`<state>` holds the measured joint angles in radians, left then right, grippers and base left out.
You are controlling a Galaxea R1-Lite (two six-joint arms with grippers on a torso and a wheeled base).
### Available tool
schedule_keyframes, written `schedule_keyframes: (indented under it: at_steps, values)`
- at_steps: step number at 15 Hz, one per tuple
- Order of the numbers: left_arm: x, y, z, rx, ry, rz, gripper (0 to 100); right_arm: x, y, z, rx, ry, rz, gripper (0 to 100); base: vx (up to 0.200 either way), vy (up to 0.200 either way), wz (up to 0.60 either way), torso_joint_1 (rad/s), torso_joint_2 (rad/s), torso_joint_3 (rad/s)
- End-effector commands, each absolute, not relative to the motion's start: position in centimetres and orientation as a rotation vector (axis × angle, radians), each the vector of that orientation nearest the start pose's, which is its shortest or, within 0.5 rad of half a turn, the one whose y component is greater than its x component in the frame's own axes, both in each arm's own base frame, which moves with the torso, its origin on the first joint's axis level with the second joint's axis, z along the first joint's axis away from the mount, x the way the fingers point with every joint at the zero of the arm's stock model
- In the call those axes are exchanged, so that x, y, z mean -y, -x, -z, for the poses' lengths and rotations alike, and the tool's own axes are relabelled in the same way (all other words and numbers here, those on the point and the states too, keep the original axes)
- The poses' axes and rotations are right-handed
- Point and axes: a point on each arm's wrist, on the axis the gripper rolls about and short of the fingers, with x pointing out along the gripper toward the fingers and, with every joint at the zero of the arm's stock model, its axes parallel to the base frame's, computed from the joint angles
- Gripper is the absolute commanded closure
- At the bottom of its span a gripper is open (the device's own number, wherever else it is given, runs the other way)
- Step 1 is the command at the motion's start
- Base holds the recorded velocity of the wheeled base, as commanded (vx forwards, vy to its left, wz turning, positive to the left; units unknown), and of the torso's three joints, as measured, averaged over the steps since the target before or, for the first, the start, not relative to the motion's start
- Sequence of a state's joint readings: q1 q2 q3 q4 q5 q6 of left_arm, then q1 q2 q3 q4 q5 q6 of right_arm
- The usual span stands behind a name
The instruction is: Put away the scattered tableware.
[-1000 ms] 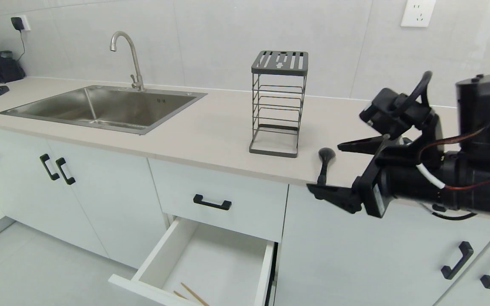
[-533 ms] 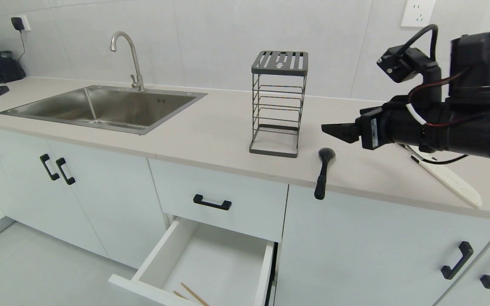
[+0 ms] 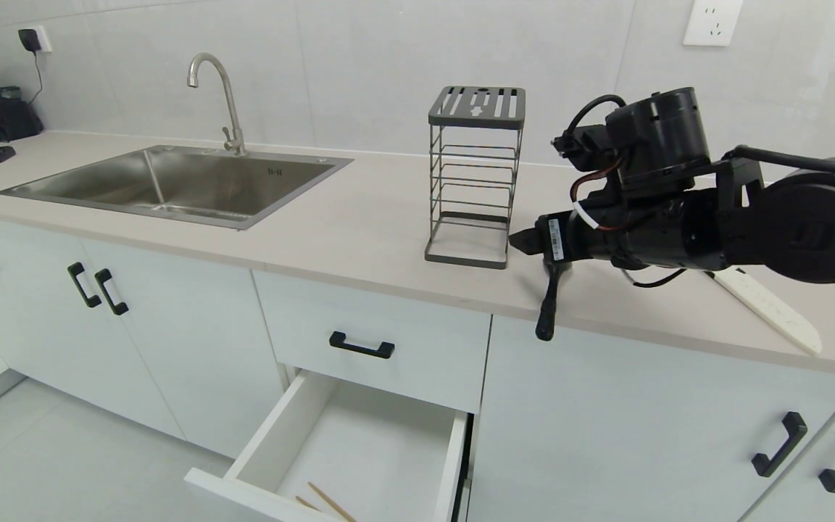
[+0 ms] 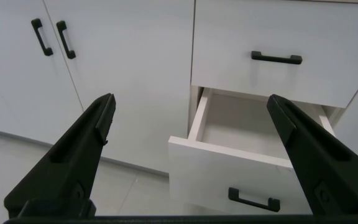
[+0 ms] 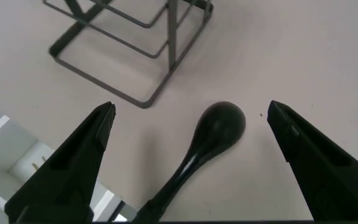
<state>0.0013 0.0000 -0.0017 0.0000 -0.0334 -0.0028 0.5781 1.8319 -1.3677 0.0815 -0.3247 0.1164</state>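
The right gripper [image 5: 188,115] hangs with its jaws wide apart over the round bowl of the black spoon [image 5: 219,124]. The spoon lies on the counter [image 3: 359,232] at 4 o'clock from the wire rack [image 3: 474,181], its handle poking past the front edge. A white power strip lies at the spoon's 3 o'clock. The left gripper [image 4: 188,102], jaws also apart, faces the open drawer [image 4: 229,168]
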Motion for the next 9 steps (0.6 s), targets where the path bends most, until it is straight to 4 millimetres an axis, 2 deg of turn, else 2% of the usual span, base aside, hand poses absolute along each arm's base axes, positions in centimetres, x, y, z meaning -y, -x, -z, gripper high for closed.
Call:
schedule_keyframes:
  at_steps: [1,5,9]
  values:
    - [0.1,2.3,-7.6,0.0,0.003,0.032,0,-19.0,-30.3,-22.4,-0.512,0.129,-0.203,0,0.0,0.0,0.0,0.0,0.0,0.0]
    - [0.1,2.3,-7.6,0.0,0.003,0.032,0,-19.0,-28.7,-22.4,-0.563,0.112,-0.134,0,0.0,0.0,0.0,0.0,0.0,0.0]
    - [0.1,2.3,-7.6,0.0,0.003,0.032,0,-19.1,-28.8,-21.7,-0.586,0.122,-0.12,0,0.0,0.0,0.0,0.0,0.0,0.0]
